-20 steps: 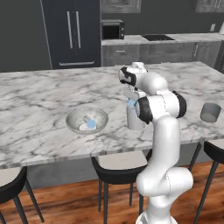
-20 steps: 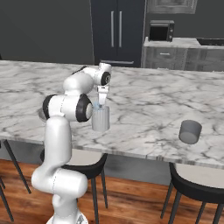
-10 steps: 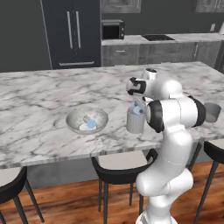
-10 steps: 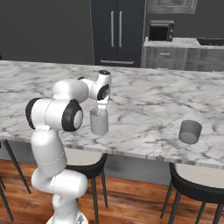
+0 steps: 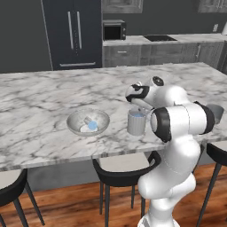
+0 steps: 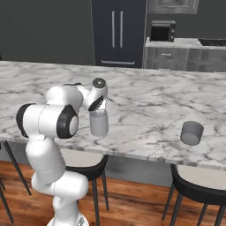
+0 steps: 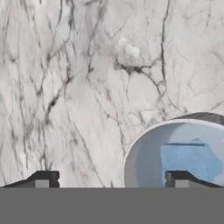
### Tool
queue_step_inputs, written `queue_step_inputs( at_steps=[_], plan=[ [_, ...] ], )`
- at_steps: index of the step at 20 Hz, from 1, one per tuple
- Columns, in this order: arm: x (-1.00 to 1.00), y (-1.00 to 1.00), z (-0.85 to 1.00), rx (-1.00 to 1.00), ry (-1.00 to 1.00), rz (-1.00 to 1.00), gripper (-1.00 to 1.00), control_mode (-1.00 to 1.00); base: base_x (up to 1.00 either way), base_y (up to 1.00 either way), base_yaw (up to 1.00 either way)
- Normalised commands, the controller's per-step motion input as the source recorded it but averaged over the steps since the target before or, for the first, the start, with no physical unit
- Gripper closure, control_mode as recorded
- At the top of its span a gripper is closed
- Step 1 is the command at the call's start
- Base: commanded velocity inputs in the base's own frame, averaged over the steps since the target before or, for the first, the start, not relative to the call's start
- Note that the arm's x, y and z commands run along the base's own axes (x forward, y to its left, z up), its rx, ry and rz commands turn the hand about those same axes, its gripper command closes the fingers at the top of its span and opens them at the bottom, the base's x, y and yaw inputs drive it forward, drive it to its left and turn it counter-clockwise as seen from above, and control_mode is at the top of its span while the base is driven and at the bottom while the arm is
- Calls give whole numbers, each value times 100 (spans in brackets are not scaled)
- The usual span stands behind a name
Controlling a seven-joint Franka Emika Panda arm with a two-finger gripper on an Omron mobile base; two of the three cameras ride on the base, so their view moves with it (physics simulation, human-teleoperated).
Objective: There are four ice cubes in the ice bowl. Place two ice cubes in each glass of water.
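The ice bowl (image 5: pixel 88 123) sits on the marble counter with pale blue ice cubes (image 5: pixel 91 126) in it. To its right stands one glass of water (image 5: pixel 136 122) (image 6: pixel 99 123). My gripper (image 5: pixel 138 107) (image 6: pixel 99 108) hangs just above that glass's rim, pointing down. In the hand view the gripper (image 7: pixel 111 178) is open, with counter and the glass's near edge between its fingers, and the right fingertip (image 7: pixel 177 177) is over the glass (image 7: pixel 144 153). A pale blue ice cube (image 7: pixel 188 158) floats inside that glass. The other glass of water (image 6: pixel 192 133) stands far to the right.
The marble counter (image 5: pixel 44 97) stretches wide behind and to the left of the bowl. Black stools (image 5: pixel 122 170) stand under its front edge. Dark cabinets, a fridge (image 5: pixel 73 33) and a microwave line the far wall.
My elbow has swung out toward the counter's front edge, while the hand has stayed over the near glass and sunk closer to its rim.
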Motion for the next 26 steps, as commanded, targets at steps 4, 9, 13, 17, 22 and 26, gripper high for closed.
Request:
queue_step_inputs(
  at_steps=[4, 9, 13, 17, 22, 26],
  plan=[
    [-92, -13, 48, 0, -32, 1, -100, -100, 0, 0, 0],
    [-100, -1, 58, -4, -6, 15, -100, -100, 0, 0, 0],
    [-100, 34, 81, -27, 14, 43, -100, -100, 0, 0, 0],
    [-71, 67, 92, -42, 25, 53, -100, -100, 0, 0, 0],
    [-27, 76, 63, -43, 18, 48, -100, -100, 0, 0, 0],
    [-3, 52, 2, -33, 8, 33, -100, -100, 0, 0, 0]
  ],
)
